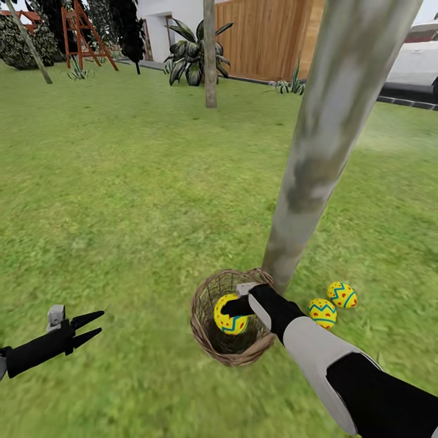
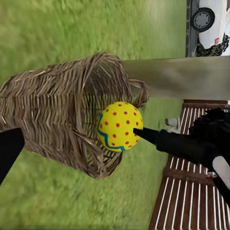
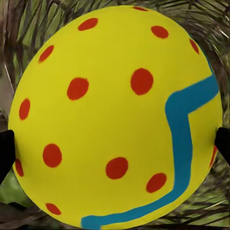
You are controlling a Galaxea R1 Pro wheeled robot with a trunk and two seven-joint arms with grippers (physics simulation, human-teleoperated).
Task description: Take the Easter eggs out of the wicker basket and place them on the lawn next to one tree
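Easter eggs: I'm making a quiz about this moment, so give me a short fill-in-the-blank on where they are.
1. ____ eggs lie on the lawn beside the tree.
2. The right gripper is shut on the egg over the ____.
3. The left gripper holds ____.

Missing words: two; basket; nothing

Orange ladder frame [image 1: 82, 30], broad-leaved plant [image 1: 191, 55], white car [image 1: 417, 64], white wall [image 1: 170, 18]
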